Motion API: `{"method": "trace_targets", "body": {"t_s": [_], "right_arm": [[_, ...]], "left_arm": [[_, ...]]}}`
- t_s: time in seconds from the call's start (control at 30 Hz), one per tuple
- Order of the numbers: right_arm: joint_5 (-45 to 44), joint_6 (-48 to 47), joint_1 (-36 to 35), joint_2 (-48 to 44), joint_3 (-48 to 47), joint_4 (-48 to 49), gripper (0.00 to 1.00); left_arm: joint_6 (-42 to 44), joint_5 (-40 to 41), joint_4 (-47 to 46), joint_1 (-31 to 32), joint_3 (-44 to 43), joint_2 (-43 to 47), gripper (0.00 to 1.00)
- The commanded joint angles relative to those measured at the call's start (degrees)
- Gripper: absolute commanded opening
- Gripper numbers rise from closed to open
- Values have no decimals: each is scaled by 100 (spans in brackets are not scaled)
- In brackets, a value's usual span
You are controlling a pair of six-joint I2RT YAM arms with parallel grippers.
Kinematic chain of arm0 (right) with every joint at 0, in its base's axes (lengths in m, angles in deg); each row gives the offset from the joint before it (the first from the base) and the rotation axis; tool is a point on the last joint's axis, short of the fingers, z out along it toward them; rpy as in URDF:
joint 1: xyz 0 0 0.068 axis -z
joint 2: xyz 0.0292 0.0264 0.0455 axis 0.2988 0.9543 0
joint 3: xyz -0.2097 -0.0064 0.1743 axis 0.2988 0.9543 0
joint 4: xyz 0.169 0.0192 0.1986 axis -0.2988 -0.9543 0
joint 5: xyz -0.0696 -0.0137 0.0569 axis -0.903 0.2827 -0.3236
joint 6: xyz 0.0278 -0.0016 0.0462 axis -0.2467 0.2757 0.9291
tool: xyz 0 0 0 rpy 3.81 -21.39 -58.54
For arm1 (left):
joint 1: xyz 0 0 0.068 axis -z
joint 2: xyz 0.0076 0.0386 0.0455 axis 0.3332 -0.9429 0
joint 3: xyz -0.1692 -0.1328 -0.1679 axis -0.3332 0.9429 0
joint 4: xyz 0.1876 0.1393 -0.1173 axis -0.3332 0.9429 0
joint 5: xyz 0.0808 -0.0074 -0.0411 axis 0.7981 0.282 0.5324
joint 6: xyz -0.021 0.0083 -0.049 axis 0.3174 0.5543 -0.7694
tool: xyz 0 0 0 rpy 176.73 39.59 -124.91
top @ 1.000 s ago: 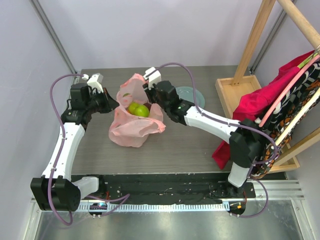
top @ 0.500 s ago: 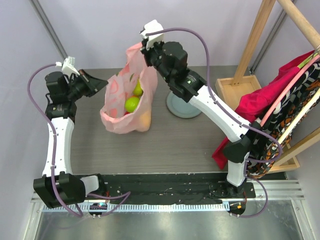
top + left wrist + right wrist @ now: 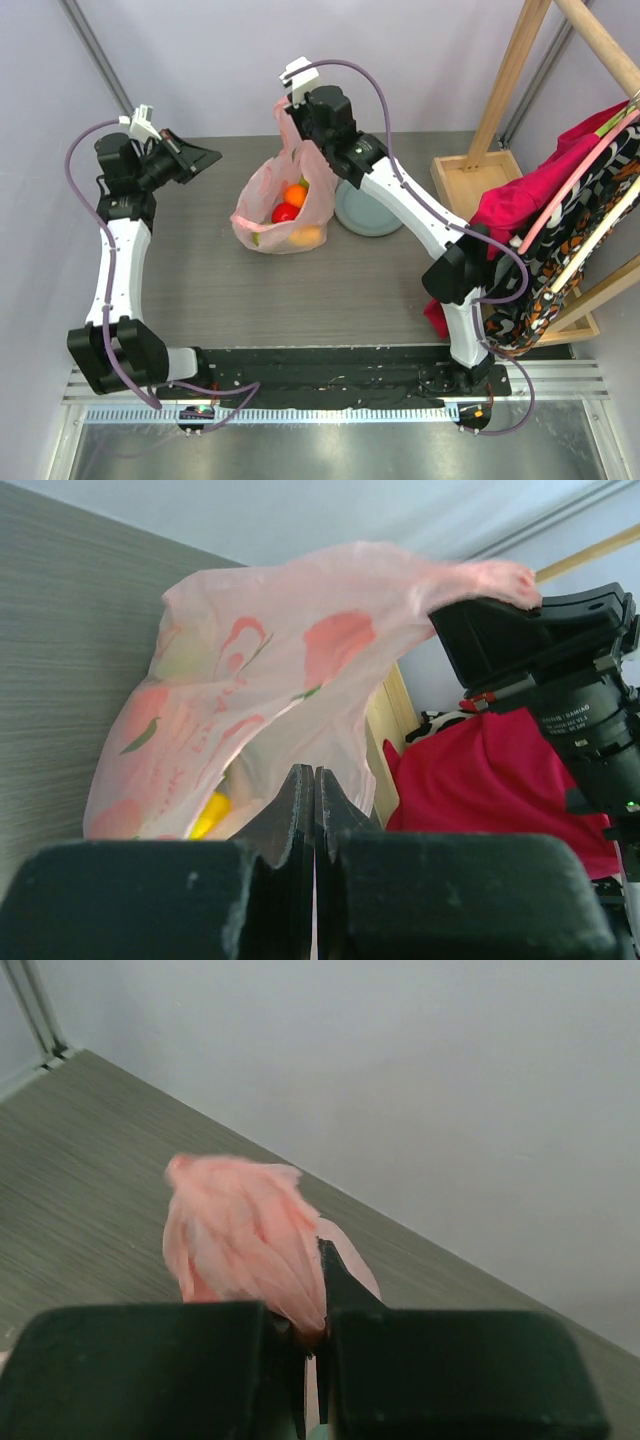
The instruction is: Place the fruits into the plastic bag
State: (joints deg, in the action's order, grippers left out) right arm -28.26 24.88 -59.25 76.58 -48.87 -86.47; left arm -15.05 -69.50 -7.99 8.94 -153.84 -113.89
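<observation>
The pink plastic bag hangs from my right gripper, which is shut on its bunched handles above the table. The bag's bottom hangs above the table beside the grey plate. Through its mouth I see an orange fruit, a red apple and a yellow-orange fruit; other fruits are hidden. My left gripper is shut and empty, well left of the bag. In the left wrist view its jaws are pressed together, the bag ahead with a yellow fruit showing inside.
A round grey plate lies just right of the bag. A wooden rack with a tray base and hanging red cloth stands at the right edge. The red cloth also shows in the left wrist view.
My right gripper has lifted the bag by its handles off the table. My left gripper has risen, still shut. The bag has swung right toward the plate.
</observation>
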Motion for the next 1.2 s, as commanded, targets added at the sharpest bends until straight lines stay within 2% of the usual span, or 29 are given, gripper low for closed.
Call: {"method": "trace_targets", "body": {"t_s": [0.0, 0.1, 0.13, 0.2, 0.23, 0.27, 0.3, 0.33, 0.37, 0.4, 0.43, 0.47, 0.63, 0.93, 1.03, 1.17], "right_arm": [[143, 222, 231, 4, -208, 186, 1], [214, 257, 311, 101, -111, 230, 2], [231, 292, 328, 118, -85, 256, 11], [231, 328, 363, 162, -58, 265, 25], [240, 337, 363, 162, -49, 265, 44], [284, 363, 355, 145, -23, 257, 56], [302, 389, 363, 101, 12, 256, 67], [302, 424, 363, 49, 108, 265, 87], [337, 503, 363, -4, 179, 257, 94], [354, 556, 355, -179, 258, 265, 98], [381, 600, 355, -285, 493, 317, 100], [416, 705, 355, -416, 652, 379, 100], [618, 996, 259, -1583, 2153, 1090, 100], [732, 1329, -155, -3176, 3876, 1486, 100], [698, 1374, -199, -3826, 4476, 1522, 100], [224, 1558, -199, -4714, 5301, 1540, 100]], "left_arm": [[96, -102, -300, -29, 11, -240, 0], [245, -102, -300, -20, 90, -223, 0], [298, -93, -300, -11, 133, -188, 0], [456, 21, -274, -2, 195, -39, 16], [526, 178, -265, 6, 213, 5, 24], [709, 258, -221, -2, 222, 58, 46], [807, 354, -64, 24, 204, 93, 56], [895, 564, 24, 33, 187, 154, 66], [983, 662, 112, 42, 169, 190, 80], [1097, 785, 235, 50, 169, 225, 89], [1150, 899, 271, 50, 178, 330, 97], [1186, 1135, 280, 50, 204, 392, 100], [1388, 1708, 263, 147, 204, 761, 100], [1731, 2350, 403, 270, 195, 1727, 100], [1897, 2438, 806, 279, 99, 1956, 100], [2214, 2517, 1430, 279, 11, 2273, 100]]}}
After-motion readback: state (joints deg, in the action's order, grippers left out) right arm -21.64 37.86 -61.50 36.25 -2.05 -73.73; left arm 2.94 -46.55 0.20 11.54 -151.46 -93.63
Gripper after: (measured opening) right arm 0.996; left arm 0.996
